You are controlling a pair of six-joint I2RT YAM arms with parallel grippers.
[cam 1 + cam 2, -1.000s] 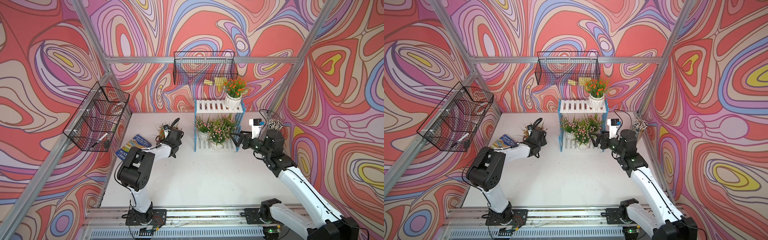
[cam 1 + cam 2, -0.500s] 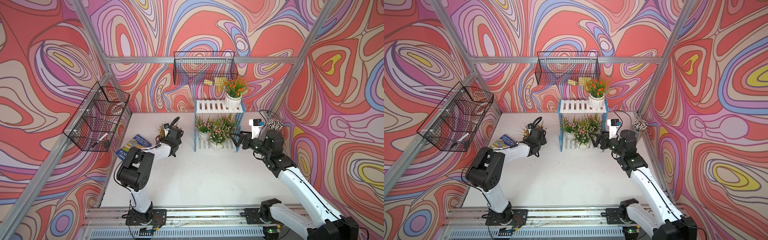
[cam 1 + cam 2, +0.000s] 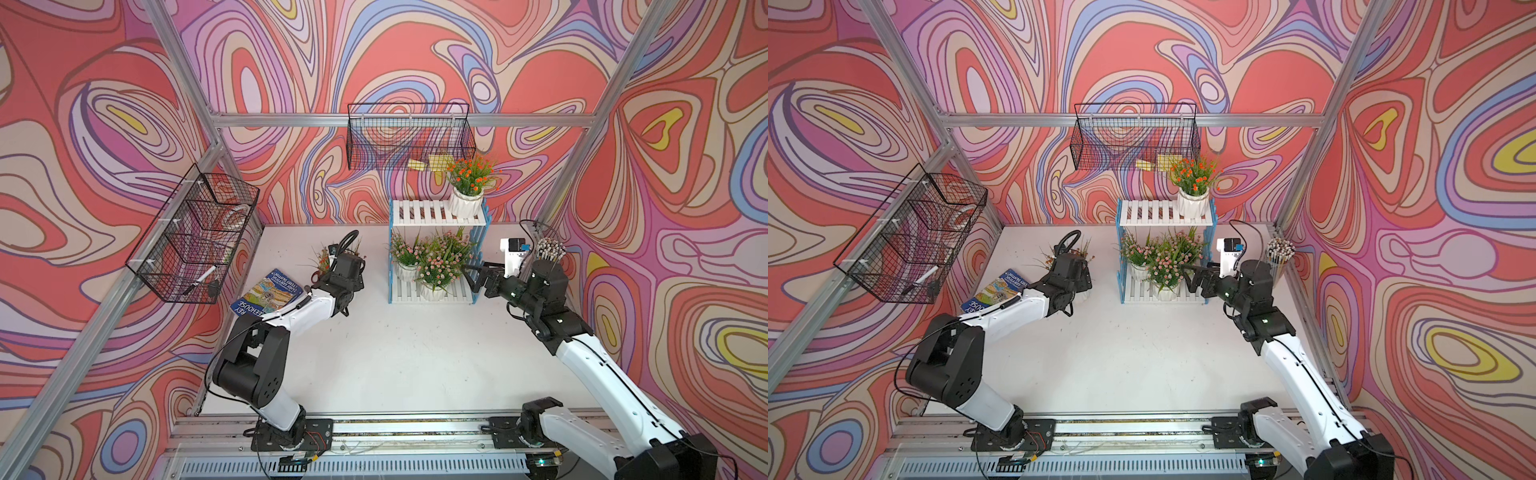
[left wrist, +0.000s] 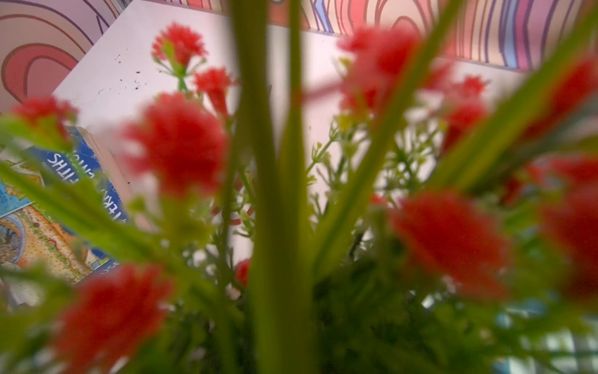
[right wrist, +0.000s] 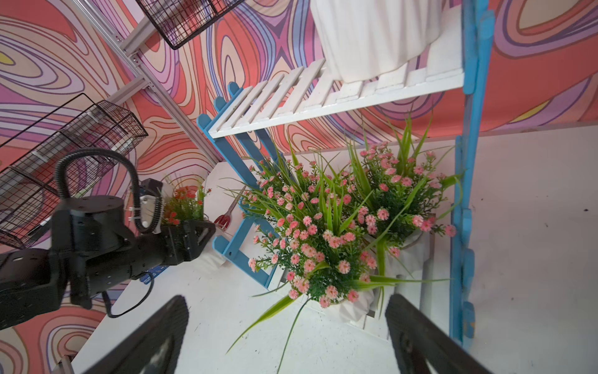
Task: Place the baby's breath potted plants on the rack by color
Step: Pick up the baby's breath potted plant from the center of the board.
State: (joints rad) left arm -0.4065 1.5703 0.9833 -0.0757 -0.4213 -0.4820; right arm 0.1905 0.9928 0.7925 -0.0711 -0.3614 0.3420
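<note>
**Last orange plant in the grip, top shelf waiting**

The loose orange plant [image 5: 181, 200] is held just off the surface [image 3: 395, 345] to the left of the rack [image 3: 419, 212], just beside a blue book [image 3: 266, 293]. The left claw [image 5: 199, 231] is closed low down at it. Its wrist view is buried in red-orange blooms and green blades, so the hold itself is hidden, but it looks clamped on the white pot and not on the stems. The right claw [image 3: 473, 277] is wide open and empty, near the rack's right side and well above the lower shelf.

On the rack, the other orange plant [image 3: 465, 203] sits at the right end of the top shelf, and the slats to its left are bare. The pink plants [image 3: 436, 262] crowd the lower shelf.

This looks like a light plastic piece. The ribbed pot should be stiff, and it is the right place to grip, at the wall or rim. It also appears smooth and tapered, so a grip on it could slip. The leaves and flower sprays are soft and springy, so they would bend and give no hold. They also spread wider than the pot, so they may brush the blue fence sides or the neighbouring plant on the way in. The plant is tall for its base, so it should be set down upright and flat on the slats.
</note>
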